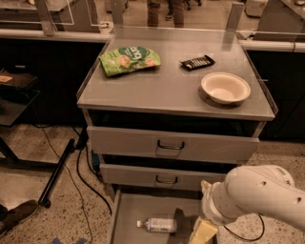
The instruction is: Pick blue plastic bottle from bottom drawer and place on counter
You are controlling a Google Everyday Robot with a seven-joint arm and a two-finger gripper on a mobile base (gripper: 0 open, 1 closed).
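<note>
One white robot arm (257,198) fills the lower right foreground, its rounded casing reaching in from the right edge. The gripper (204,232) shows as a pale yellow piece at the bottom of the frame, hanging over the right part of the bottom drawer (125,209); it is partly cut off by the edge, so whether it is open or closed cannot be told, and it holds nothing that can be seen. The bottom drawer stands pulled out, its flat grey floor exposed. The blue plastic bottle (157,225) lies on its side on that floor, white cap pointing left, just left of the gripper and apart from it, with a dark shadow between the two. To the left of the cabinet, a dark shoe (16,214) rests on the speckled floor (62,209), near a black stand leg (57,171) and loose black cables (83,164). Above the open drawer, the middle drawer (166,180) and the upper drawer (171,145) are both closed, each with a dark loop handle. The counter (167,90) carries three items: a pale bowl (225,87) at front right, a dark wrapped bar (198,62) behind it, and a green snack bag (129,60) at rear left, all well apart. Beyond the counter, a person's legs (164,12) are visible.
</note>
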